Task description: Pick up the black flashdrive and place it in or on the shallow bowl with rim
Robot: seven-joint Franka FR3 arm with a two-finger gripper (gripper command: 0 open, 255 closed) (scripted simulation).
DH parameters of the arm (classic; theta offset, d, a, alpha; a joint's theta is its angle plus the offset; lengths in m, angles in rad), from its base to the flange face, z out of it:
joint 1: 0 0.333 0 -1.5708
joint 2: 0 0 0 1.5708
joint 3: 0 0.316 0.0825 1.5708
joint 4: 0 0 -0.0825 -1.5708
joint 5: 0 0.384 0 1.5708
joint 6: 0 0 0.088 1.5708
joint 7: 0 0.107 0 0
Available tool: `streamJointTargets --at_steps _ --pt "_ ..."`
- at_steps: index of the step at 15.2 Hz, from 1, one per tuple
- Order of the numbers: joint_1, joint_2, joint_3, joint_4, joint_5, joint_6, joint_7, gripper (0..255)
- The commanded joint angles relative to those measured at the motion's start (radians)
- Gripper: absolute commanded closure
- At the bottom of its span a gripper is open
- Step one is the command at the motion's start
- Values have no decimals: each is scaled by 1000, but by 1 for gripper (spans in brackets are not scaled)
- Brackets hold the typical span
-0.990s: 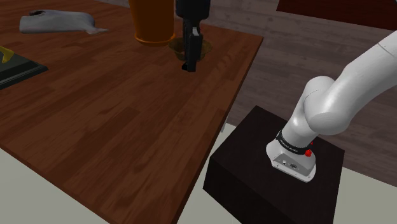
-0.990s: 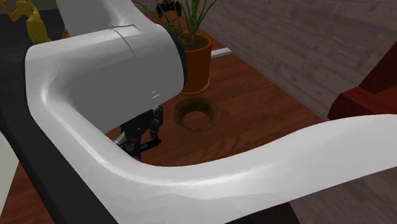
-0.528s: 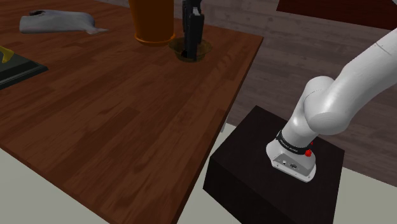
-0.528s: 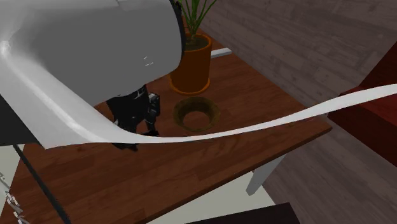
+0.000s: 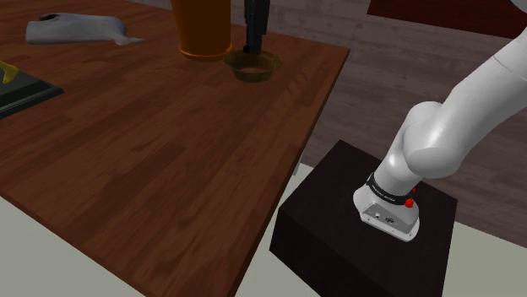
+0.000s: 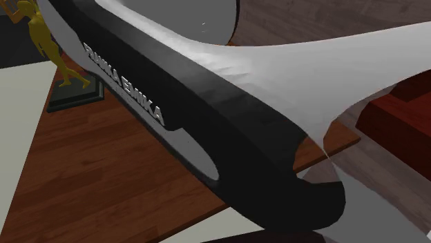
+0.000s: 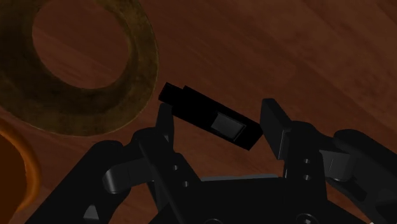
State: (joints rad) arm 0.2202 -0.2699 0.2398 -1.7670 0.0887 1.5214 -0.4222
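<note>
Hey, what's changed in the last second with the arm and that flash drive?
The gripper, clasping the black flashdrive, has moved up the shoulder view, from in front of the shallow bowl to its far rim, so the bowl now shows whole. Nothing was let go. The bowl, the orange pot and the table stayed where they were.

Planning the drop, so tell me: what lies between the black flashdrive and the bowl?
Nothing does: in the wrist view, just a sliver of bare wooden tabletop separates the black flashdrive, clasped in the jaws, from the rim of the bowl.
</note>
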Motion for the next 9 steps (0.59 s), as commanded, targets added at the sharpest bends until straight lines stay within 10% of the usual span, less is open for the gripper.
streamJointTargets --at_steps 1,9 --pt "-18 24 -28 21 -12 -1 -46 255" --pt "-84 142 -120 149 -46 -20 -200 255"
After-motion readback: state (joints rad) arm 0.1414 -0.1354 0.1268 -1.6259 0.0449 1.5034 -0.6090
